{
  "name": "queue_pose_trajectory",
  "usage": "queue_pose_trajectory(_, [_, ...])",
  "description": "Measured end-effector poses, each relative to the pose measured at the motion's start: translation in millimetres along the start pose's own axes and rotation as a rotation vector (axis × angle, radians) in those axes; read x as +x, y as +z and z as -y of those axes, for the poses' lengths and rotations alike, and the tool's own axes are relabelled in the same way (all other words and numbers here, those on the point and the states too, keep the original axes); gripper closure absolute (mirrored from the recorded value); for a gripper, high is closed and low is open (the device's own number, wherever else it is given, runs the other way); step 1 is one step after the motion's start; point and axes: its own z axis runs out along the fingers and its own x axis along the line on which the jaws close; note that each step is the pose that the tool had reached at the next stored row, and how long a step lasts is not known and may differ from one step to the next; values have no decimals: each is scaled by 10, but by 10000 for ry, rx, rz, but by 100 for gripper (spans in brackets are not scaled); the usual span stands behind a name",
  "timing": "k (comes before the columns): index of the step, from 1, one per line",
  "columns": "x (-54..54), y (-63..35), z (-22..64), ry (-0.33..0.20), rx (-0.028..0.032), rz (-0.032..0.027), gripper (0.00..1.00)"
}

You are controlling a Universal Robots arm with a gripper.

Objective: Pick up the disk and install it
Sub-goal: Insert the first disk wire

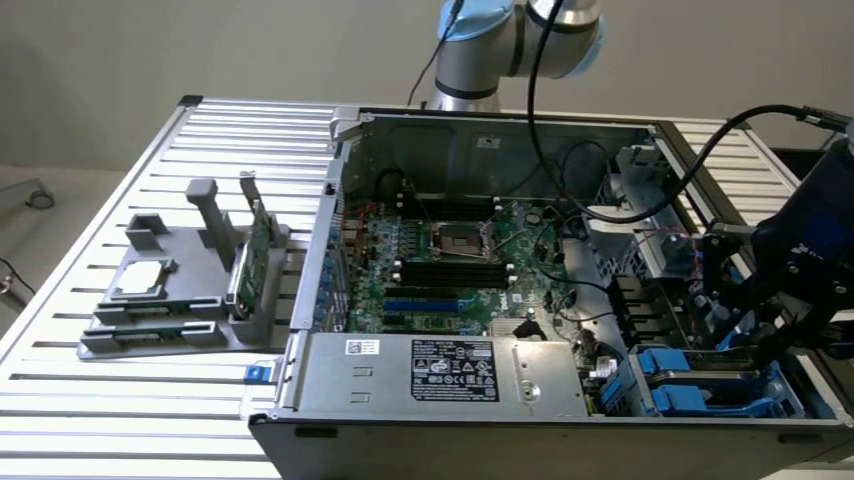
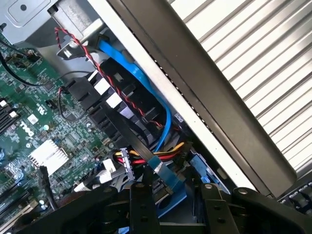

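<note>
Blue plastic side rails of the disk (image 1: 697, 390) show in the drive bay at the front corner of the open computer case, on the exterior view's right. Its metal face and label are hidden. My gripper (image 1: 750, 335) hangs just above that bay. In the wrist view its two dark fingers (image 2: 144, 204) stand apart, and between them I look past my gripper (image 2: 176, 207) down onto the blue plastic (image 2: 170, 191) and a bundle of cables. Nothing is clamped between the fingers.
A grey stand (image 1: 174, 335) on the slatted table (image 1: 160, 420), at the exterior view's left, carries a small flat silver processor chip (image 1: 140, 278) and an upright green circuit card (image 1: 247, 265). Inside the case lie the motherboard (image 1: 441, 270), power supply (image 1: 441, 372) and a blue data cable (image 2: 141, 80).
</note>
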Motion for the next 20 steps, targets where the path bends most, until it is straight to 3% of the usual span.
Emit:
queue_pose_trajectory(9, [2, 36, -18, 754, 41, -33, 60])
queue_pose_trajectory(16, [31, 36, -59, 935, 130, -124, 60])
queue_pose_trajectory(20, [48, 34, -89, 966, 139, -139, 60])
